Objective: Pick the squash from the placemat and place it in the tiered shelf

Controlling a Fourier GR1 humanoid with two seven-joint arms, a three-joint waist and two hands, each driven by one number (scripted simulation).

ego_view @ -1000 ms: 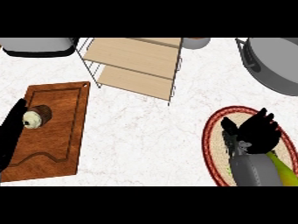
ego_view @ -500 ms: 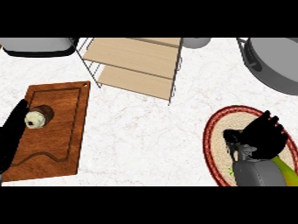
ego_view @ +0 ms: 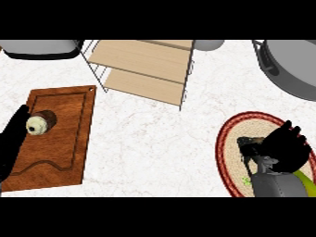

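Task status: early stage. The squash (ego_view: 309, 184) lies on the placemat (ego_view: 230, 139) at the right of the counter (ego_view: 160, 139). Only a yellow-green strip of it shows, at the lower right beside the grey forearm; the rest is hidden under the arm and hand.

Right robot hand (ego_view: 283, 146): positioned over the placemat, fingers spread and pointing toward the far right. The hand covers the mat's middle. Whether any finger touches the squash cannot be told from this view. No grasp is visible; the squash does not appear lifted.

Left robot hand (ego_view: 6, 143): at the left edge, fingers straight and together, lying along the side of the wooden cutting board (ego_view: 58, 139). It holds nothing. A small round object (ego_view: 38, 124) sits on the board just beside its fingertips.

Tiered shelf (ego_view: 147, 69): stands at the far side of the counter, well apart from the placemat. Its boards carry nothing visible. A grey pot (ego_view: 304, 69) stands at the far right.

Remaining steps, as judged: close the right hand on the squash, lift it, carry it across to the shelf, set it on a tier, release.
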